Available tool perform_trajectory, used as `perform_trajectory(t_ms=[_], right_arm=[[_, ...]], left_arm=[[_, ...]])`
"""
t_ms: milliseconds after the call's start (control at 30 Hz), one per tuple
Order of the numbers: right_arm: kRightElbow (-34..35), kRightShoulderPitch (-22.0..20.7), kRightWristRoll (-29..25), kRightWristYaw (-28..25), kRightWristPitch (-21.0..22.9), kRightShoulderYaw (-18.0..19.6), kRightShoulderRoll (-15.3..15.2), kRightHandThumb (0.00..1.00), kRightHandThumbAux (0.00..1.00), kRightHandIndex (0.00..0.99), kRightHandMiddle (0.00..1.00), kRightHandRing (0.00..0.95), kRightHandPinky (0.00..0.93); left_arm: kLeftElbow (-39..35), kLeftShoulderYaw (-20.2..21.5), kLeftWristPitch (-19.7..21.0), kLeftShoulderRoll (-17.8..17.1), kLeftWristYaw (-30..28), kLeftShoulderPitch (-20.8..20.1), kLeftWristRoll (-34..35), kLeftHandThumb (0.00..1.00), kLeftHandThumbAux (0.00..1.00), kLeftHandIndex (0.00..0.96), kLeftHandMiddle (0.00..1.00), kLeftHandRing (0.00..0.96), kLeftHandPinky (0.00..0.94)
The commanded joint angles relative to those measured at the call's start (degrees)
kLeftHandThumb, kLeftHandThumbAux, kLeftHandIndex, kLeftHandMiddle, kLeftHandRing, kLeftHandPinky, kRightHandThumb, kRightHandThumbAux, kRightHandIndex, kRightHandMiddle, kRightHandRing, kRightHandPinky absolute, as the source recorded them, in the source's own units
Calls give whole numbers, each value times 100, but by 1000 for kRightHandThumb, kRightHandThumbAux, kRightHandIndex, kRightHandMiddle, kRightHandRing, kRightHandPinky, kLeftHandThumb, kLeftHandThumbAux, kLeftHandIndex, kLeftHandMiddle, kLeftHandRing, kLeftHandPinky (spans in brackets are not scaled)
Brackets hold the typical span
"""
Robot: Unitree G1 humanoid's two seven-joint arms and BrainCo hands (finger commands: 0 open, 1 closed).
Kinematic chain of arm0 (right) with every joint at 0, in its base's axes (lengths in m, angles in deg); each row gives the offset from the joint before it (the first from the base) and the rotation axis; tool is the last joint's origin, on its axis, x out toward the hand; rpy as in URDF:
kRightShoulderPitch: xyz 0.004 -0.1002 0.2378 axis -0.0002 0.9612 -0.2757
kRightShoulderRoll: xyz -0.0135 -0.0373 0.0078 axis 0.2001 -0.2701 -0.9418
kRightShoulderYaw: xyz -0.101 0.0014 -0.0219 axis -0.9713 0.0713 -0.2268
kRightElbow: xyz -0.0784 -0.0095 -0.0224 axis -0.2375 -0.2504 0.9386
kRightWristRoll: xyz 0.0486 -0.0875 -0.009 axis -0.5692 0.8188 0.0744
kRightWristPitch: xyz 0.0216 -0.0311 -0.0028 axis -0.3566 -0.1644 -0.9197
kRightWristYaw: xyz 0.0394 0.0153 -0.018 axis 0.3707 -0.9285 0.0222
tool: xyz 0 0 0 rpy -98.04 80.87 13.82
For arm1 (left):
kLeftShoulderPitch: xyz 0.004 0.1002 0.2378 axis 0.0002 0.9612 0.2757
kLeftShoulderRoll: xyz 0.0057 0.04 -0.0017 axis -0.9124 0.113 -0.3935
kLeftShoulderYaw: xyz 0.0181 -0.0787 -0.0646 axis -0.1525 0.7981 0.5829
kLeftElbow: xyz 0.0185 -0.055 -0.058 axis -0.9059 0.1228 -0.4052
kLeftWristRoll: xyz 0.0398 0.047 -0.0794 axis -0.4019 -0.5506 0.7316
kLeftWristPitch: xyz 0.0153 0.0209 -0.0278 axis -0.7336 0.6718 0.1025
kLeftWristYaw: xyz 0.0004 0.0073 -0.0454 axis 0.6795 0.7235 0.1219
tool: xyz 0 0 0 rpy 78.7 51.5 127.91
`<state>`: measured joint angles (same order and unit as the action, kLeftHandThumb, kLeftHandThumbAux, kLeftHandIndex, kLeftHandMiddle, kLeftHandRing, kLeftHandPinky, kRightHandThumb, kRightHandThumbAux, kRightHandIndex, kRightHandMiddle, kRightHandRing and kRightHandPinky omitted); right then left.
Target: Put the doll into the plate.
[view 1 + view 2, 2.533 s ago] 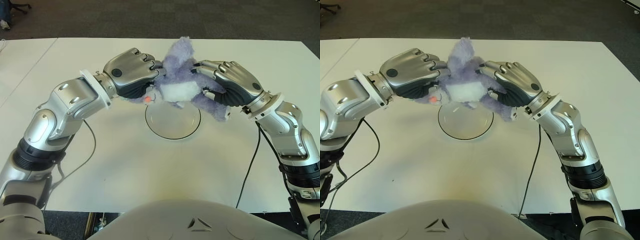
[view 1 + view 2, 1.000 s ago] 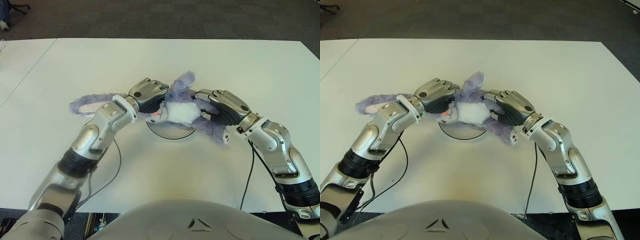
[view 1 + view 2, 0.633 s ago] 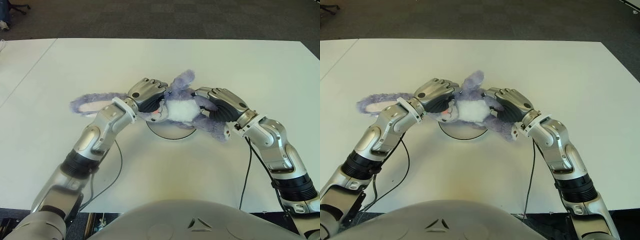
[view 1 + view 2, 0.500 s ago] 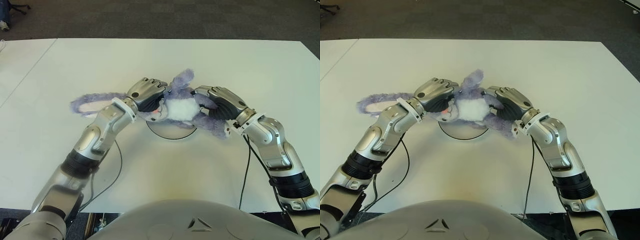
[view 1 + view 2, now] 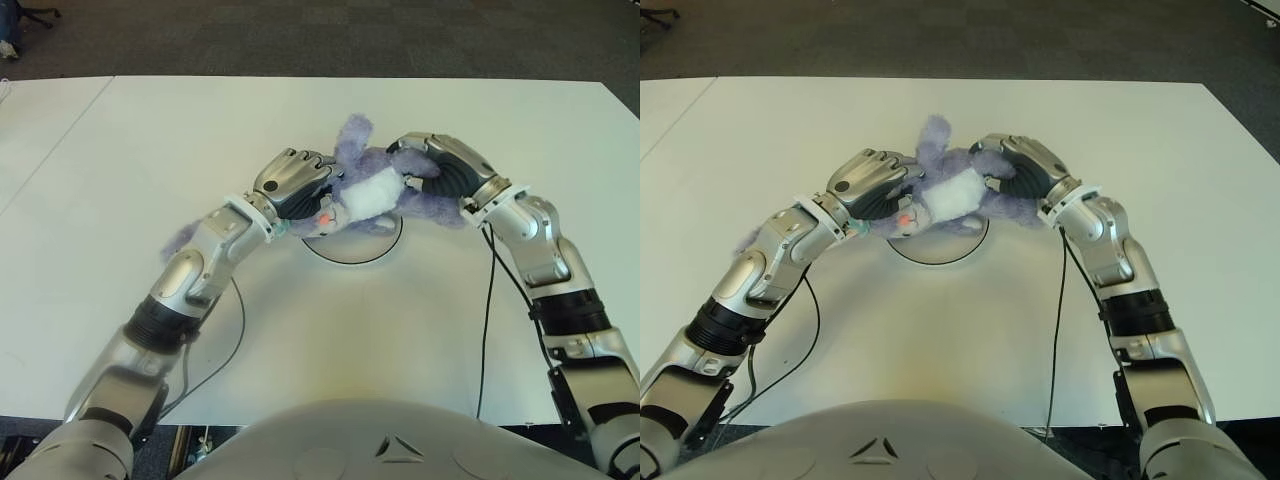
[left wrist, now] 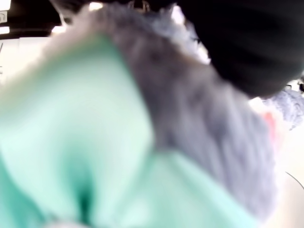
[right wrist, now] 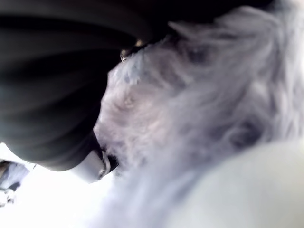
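Purple doll (image 5: 362,192) clamped between the curled fingers of the left hand (image 5: 292,183) and right hand (image 5: 446,170), over the far rim of the plate (image 5: 352,250) mid-table; ideally lower and centre it before both hands release together.

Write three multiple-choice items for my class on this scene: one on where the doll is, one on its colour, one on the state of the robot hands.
1. Where is the fluffy purple plush doll?
A. over the round white plate
B. at the white table's far left corner
C. on the floor

2. What colour is the doll's belly patch?
A. green
B. white
C. black

3. What are the left robot hand and right robot hand doing?
A. both hang open
B. only the left holds the doll
C. both grip the doll

Answers: 1 A, the doll overlaps the plate's far rim; 2 B, the patch reads white; 3 C, each hand's fingers press into the fur.
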<state>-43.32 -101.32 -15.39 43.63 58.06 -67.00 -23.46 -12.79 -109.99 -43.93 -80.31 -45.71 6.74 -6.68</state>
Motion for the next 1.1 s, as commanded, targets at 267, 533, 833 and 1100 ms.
perform_trajectory(t_ms=[267, 533, 833, 1100], right_arm=[[-940, -678, -232, 413, 26, 347, -15, 35, 378, 26, 68, 63, 53], [-1059, -695, -316, 543, -95, 361, 8, 33, 377, 0, 4, 2, 15], [-1196, -686, -362, 703, -272, 318, 42, 58, 379, 0, 35, 65, 149], [-1269, -719, -375, 647, -218, 278, 27, 47, 377, 0, 31, 71, 141]], left_arm=[[437, -146, -81, -54, 294, -151, -397, 291, 455, 267, 604, 589, 552], [379, -34, 227, 107, 374, -109, -436, 228, 378, 127, 423, 454, 433], [517, -23, 94, 92, 741, -163, -362, 247, 372, 76, 450, 449, 383], [666, -30, -5, 78, 868, -232, -349, 247, 380, 47, 436, 415, 342]])
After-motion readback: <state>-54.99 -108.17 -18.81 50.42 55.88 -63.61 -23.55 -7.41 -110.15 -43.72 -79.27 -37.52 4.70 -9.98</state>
